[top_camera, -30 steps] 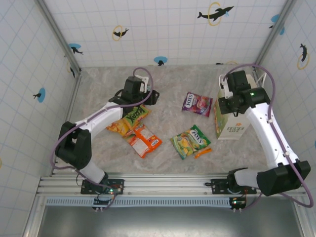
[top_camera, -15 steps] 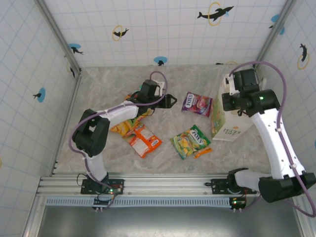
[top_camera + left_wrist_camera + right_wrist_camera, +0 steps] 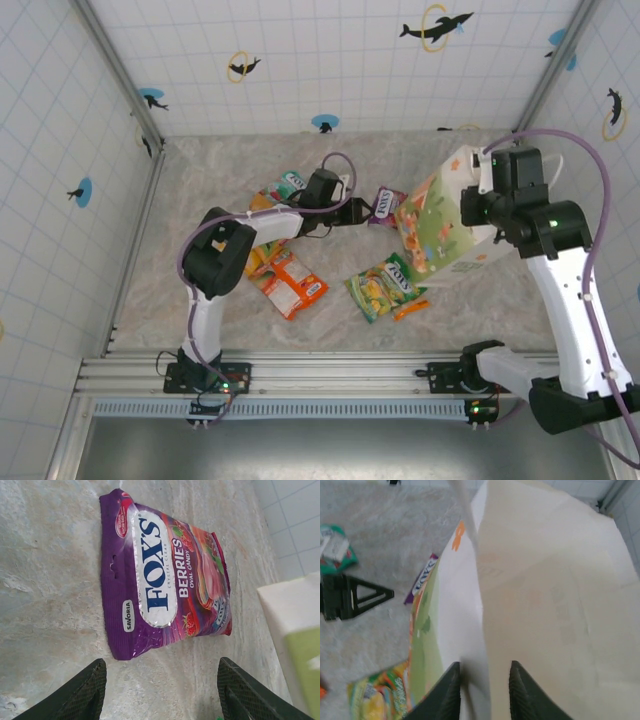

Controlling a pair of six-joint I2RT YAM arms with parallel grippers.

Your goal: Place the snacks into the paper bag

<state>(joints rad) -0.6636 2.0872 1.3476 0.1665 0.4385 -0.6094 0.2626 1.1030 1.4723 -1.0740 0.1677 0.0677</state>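
You are working over the marbled table (image 3: 200, 175). The biggest thing on it, the paper bag (image 3: 440, 225), is leaning over on the right side, with its top tipping away from the middle so that a green-and-orange printed face is showing from above. Your right gripper (image 3: 482, 680) is closing on the bag's upper wall: in the right wrist view the two fingers are sitting part open with no paper pinched between them yet (I cannot tell what is lying inside the bag). Your left arm is reaching across the middle of the table. Your left gripper (image 3: 161, 675) is standing open and holding nothing, its fingers hanging just short of the purple packet (image 3: 165, 580), which is lying flat, logo up, just beside the leaning bag. The other snacks are lying loose on the table. The green-and-yellow packet (image 3: 385, 285) is resting near the bag's foot, toward your side. The orange packet (image 3: 295, 285) is lying left of it, well apart from the bag. The green packet (image 3: 288, 183) is sitting just beyond the left arm's wrist. The small orange packet (image 3: 410, 310) is lying just beside the green-and-yellow one.
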